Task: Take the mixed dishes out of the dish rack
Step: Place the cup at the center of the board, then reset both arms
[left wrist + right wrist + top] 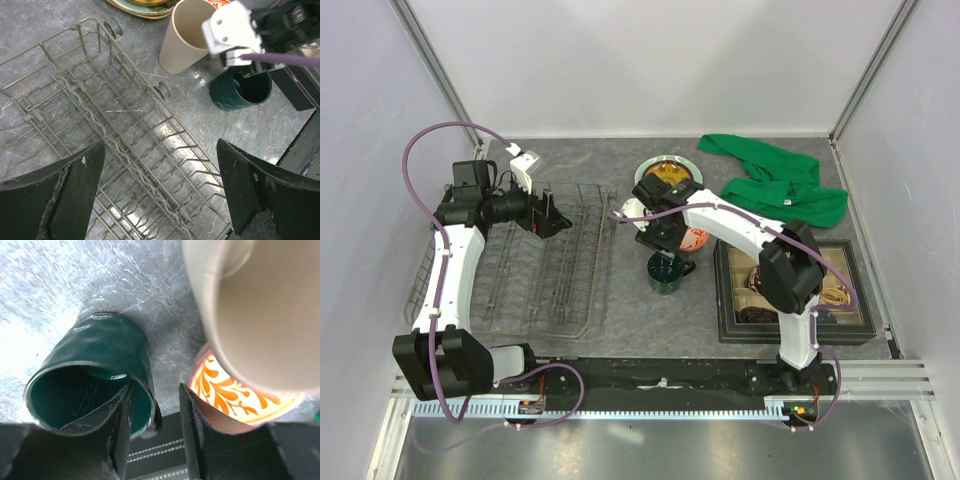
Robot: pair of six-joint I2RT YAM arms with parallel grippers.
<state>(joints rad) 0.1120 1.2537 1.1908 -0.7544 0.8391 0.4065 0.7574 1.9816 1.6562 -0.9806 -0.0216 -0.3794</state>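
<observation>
The dish rack (560,285) sits on the left of the table (630,325), and look at it: bare wire, not a dish in any row that shows. Left gripper (160,147) hovers over it, jaws spread wide, nothing between them. Everything's out to the right of the rack! The plates (669,172) lie at the far side, stacked as far as I can tell. Closer in there's the red-and-white bowl (235,397), with the beige cup (186,37) touching or just beside it. Nearest is the dark green mug (250,90), upright on the table. Right gripper (156,387) is down at that mug, one finger inside the rim and one outside, jaws partly spread and not pinching the wall. My call: unloading is all but done, and only that gripper needs lifting clear.
</observation>
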